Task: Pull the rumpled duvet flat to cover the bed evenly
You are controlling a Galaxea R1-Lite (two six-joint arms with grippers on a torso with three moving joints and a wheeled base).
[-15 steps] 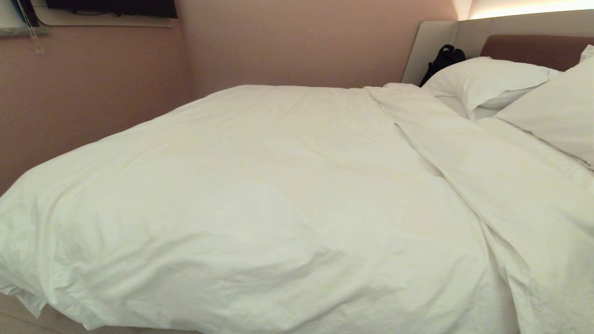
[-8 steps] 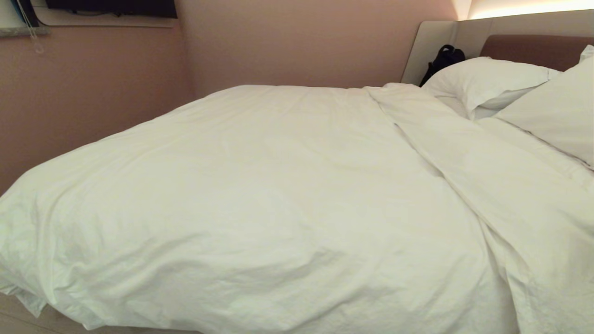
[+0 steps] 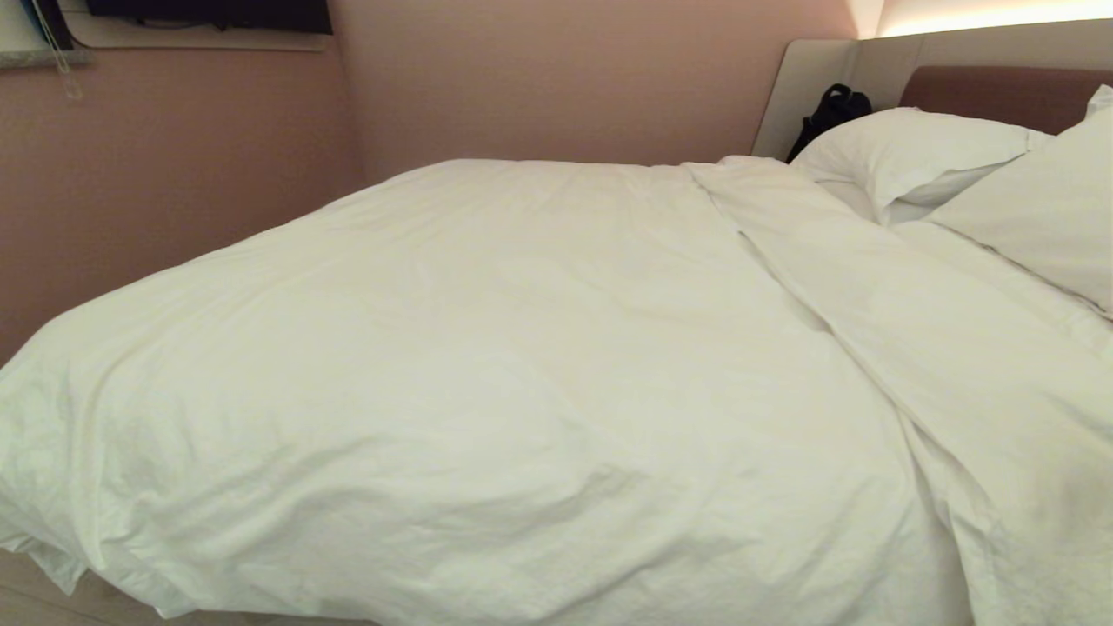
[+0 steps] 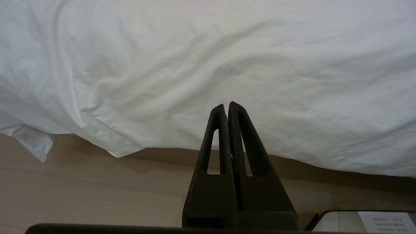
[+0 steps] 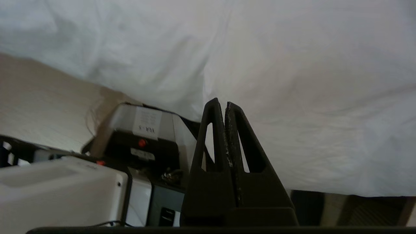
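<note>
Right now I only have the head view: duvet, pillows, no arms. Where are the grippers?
Observer: Left gripper is shut and empty, pointing at the duvet hanging over the bed's near side.
Operator: Touching the fabric?
Observer: Cannot tell from its wrist view; the tips sit in front of the cloth, with wood-look floor below the hem.
Operator: And the right one?
Observer: Right gripper is shut too, nothing between the fingers, aimed at the duvet's hanging side.
Operator: Anything near it I can't see?
Observer: The robot's own base shows beside it, close under the duvet edge.
</note>
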